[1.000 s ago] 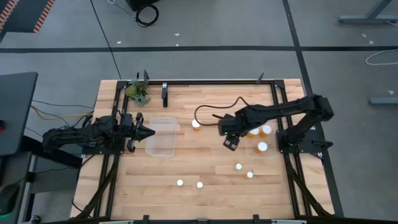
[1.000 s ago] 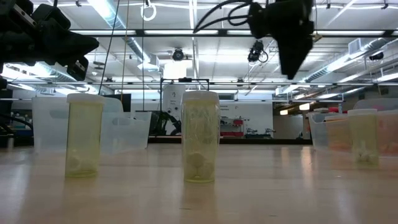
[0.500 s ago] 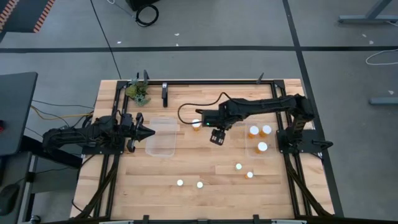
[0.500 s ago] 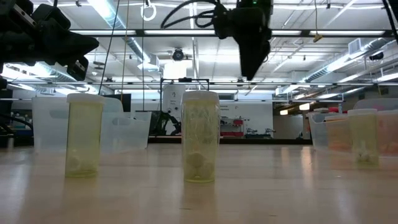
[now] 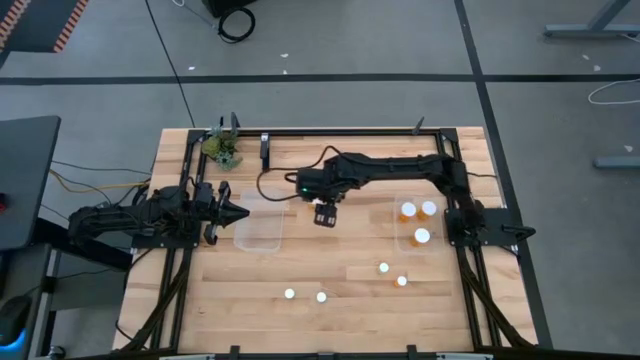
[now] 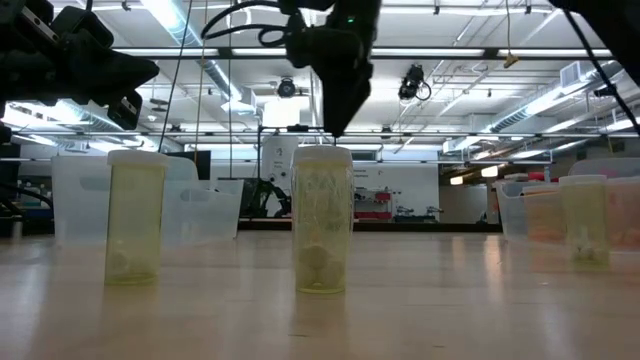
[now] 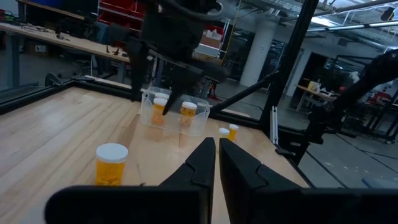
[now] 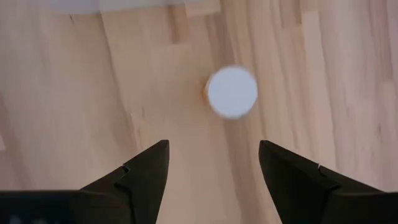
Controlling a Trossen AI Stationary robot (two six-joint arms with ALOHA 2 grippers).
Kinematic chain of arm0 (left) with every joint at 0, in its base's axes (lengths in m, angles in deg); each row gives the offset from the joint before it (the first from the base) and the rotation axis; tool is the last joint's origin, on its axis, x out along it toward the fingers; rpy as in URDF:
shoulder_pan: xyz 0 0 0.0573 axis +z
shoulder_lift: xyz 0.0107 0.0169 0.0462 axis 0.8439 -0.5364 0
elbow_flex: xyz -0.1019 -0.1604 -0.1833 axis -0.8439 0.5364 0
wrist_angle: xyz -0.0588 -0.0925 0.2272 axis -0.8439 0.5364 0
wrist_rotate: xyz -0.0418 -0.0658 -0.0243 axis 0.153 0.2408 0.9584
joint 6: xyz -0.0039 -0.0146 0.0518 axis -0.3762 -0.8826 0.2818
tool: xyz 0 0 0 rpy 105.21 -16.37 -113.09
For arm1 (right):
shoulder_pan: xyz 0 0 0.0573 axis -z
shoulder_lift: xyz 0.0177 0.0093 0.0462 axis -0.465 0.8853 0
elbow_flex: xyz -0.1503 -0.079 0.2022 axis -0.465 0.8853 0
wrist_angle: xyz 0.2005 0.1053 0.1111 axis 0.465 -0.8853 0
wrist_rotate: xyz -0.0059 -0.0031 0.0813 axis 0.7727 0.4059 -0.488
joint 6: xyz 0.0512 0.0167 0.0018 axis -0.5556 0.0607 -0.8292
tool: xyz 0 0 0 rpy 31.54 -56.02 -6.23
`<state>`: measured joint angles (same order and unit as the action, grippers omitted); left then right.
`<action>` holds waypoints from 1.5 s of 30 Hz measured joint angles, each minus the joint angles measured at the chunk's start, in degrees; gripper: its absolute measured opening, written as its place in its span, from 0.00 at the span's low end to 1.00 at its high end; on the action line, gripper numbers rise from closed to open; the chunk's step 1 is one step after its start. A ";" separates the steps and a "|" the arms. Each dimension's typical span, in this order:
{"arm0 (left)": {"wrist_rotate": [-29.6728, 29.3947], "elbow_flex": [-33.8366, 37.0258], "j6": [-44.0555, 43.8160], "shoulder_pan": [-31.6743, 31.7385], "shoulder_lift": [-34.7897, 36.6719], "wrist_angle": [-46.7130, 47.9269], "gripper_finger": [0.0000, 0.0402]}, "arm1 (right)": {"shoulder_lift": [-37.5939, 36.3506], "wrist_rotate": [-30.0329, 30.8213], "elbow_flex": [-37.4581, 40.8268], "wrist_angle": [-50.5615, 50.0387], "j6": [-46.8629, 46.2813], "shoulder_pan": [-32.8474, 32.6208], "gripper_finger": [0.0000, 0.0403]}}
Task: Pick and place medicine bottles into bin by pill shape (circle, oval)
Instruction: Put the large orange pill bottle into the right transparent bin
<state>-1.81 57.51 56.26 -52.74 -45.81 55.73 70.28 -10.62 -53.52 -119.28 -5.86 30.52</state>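
Observation:
An amber medicine bottle with a white cap [image 8: 231, 92] stands upright on the wood table near its middle. My right gripper [image 8: 212, 144] hangs open above it, fingers pointing down, the cap just beyond the fingertips; it also shows in the high view [image 5: 323, 213]. The left wrist view shows the same bottle [image 7: 112, 163]. My left gripper [image 5: 240, 212] is shut and empty, level at the left clear bin [image 5: 262, 228]. Three bottles [image 5: 421, 236] stand in the right clear bin [image 5: 400, 228]. Several small white-capped bottles [image 5: 383, 267] stand on the near half of the table.
A black frame [image 5: 340, 131] runs along the table's far and side edges. A small green plant [image 5: 222, 150] sits at the far left corner. Two small bottles [image 6: 322, 220] stand close to the low camera. Bare wood lies between the two bins.
My right gripper has swept from beside the right bin toward the table's left, staying high above the table, and now hangs over the amber bottle near the middle. My left arm has kept still.

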 joint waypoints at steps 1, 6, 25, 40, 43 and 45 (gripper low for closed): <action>0.02 -0.02 0.00 0.00 -0.01 0.00 0.07 | 0.86 -0.15 -1.24 -0.06 0.81 0.36 0.63; 0.00 0.00 -0.01 0.00 0.00 0.00 0.09 | 3.37 -0.78 -3.83 0.79 3.87 2.07 0.63; 0.00 -0.01 0.00 -0.01 0.02 -0.01 0.08 | 10.53 -1.06 -2.96 12.84 14.61 4.05 0.63; 0.00 0.00 0.00 -0.01 0.00 0.04 0.07 | 10.45 -2.16 4.28 14.18 12.81 5.38 0.63; 0.00 0.00 0.00 0.00 0.00 0.02 0.07 | 10.45 -2.12 5.65 14.89 12.37 5.42 0.63; 0.00 -0.02 0.00 0.00 0.00 0.02 0.08 | 10.45 -2.14 6.04 14.93 12.31 5.38 0.63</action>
<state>-1.81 57.49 56.26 -52.74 -45.81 55.75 80.74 -12.75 -47.49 -104.35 6.45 35.89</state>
